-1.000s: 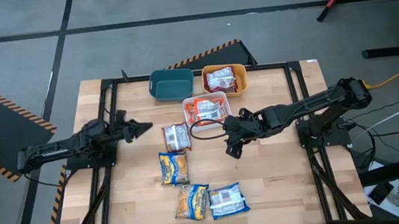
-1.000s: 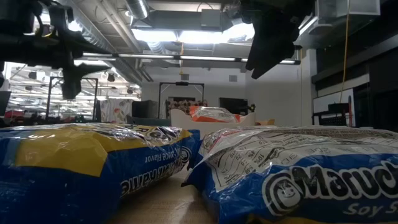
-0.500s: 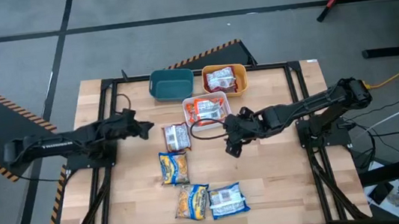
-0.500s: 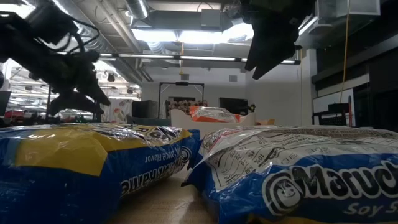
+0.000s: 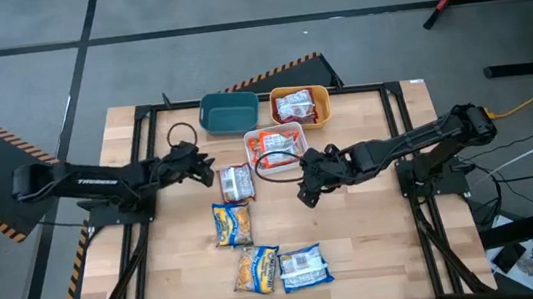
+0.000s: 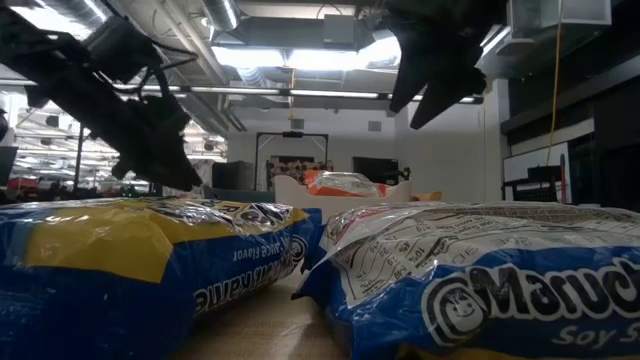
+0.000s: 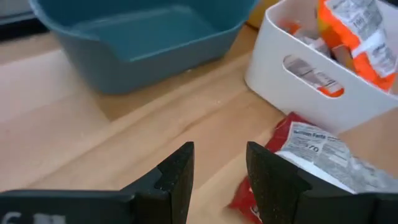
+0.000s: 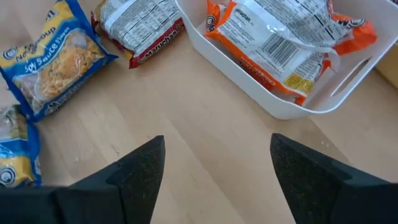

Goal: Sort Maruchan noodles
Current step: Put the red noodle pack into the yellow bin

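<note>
A maroon-white packet lies flat on the table near the white bin; it also shows in the left wrist view. Three blue-yellow packets lie nearer the table's near edge. Orange-red packets fill the white bin, and a maroon packet lies in the orange bin. My left gripper is open, low over the table just left of the maroon-white packet. My right gripper hangs open above bare wood, right of the packets.
The teal bin, orange bin and white bin stand together toward the table's far edge. The maroon-white packet lies between the two grippers, and bare wood along the table's right side. Two blue-yellow packets fill the low view's foreground.
My left arm has reached toward the table's right, bringing its gripper down and closer to the maroon-white packet. The packets have stayed where they were.
</note>
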You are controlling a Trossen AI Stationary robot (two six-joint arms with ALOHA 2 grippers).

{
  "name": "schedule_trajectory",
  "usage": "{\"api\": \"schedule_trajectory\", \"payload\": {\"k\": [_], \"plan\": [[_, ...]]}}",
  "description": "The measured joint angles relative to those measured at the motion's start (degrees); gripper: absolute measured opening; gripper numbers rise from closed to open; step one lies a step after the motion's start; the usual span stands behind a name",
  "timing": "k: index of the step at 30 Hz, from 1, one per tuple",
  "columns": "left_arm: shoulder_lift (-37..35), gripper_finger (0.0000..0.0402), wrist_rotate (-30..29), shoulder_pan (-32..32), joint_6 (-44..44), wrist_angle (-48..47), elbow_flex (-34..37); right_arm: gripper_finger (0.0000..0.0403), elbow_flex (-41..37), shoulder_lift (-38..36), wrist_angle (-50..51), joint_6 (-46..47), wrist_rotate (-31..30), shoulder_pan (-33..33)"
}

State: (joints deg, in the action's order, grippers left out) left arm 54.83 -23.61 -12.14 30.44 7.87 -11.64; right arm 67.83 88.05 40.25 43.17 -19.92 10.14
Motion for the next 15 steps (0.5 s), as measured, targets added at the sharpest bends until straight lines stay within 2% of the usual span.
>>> {"api": "schedule_trajectory", "payload": {"k": [5,15], "plan": [[9.2,0.0140,2.7,1.3,0.5,1.9,0.0,0.0276,0.0,0.0,0.1,3.7,0.1,0.0],[21.9,0.0140,13.4,8.1,3.5,16.5,0.0,0.0276,0.0,0.3,-0.4,11.0,3.9,0.0]]}}
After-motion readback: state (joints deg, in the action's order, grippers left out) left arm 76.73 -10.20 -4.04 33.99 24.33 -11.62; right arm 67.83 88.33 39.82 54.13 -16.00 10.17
